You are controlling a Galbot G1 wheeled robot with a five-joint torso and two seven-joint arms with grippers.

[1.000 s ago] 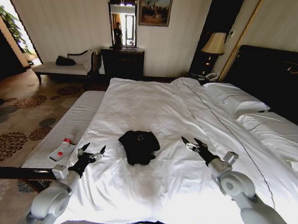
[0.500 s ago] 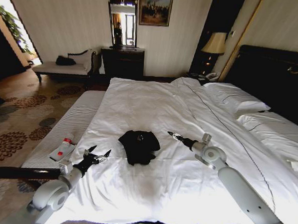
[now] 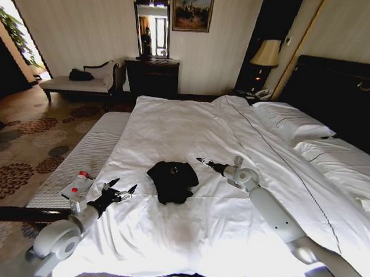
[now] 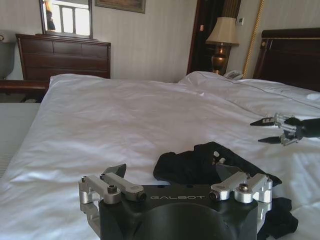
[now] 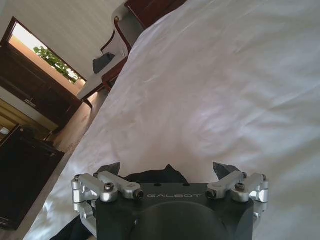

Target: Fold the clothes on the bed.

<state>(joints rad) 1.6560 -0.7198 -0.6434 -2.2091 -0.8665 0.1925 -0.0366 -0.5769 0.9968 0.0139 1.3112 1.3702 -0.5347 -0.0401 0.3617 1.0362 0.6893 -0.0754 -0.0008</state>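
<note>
The clothes, a black T-shirt (image 3: 172,180), lie crumpled in a heap near the foot of the white bed (image 3: 192,123). My left gripper (image 3: 121,188) hovers open just left of the heap, low over the sheet; in the left wrist view the shirt (image 4: 200,161) lies right beyond its spread fingers (image 4: 117,172). My right gripper (image 3: 202,160) reaches in from the right with its arm stretched across the bed, open, its tips a short way from the shirt's upper right edge. From the left wrist it (image 4: 266,131) shows open above the sheet. The right wrist view has the shirt (image 5: 152,176) under that gripper (image 5: 166,169).
A grey striped bench (image 3: 94,149) runs along the bed's left side with a white red-capped bottle (image 3: 77,184) on it. Pillows (image 3: 294,124) and a dark headboard (image 3: 342,91) lie to the right. A dresser (image 3: 152,78), lamp (image 3: 267,54) and chaise (image 3: 82,82) stand by the far wall.
My right arm has swung left and stretched out over the bed, bringing its gripper close to the shirt. The left gripper has shifted only slightly.
</note>
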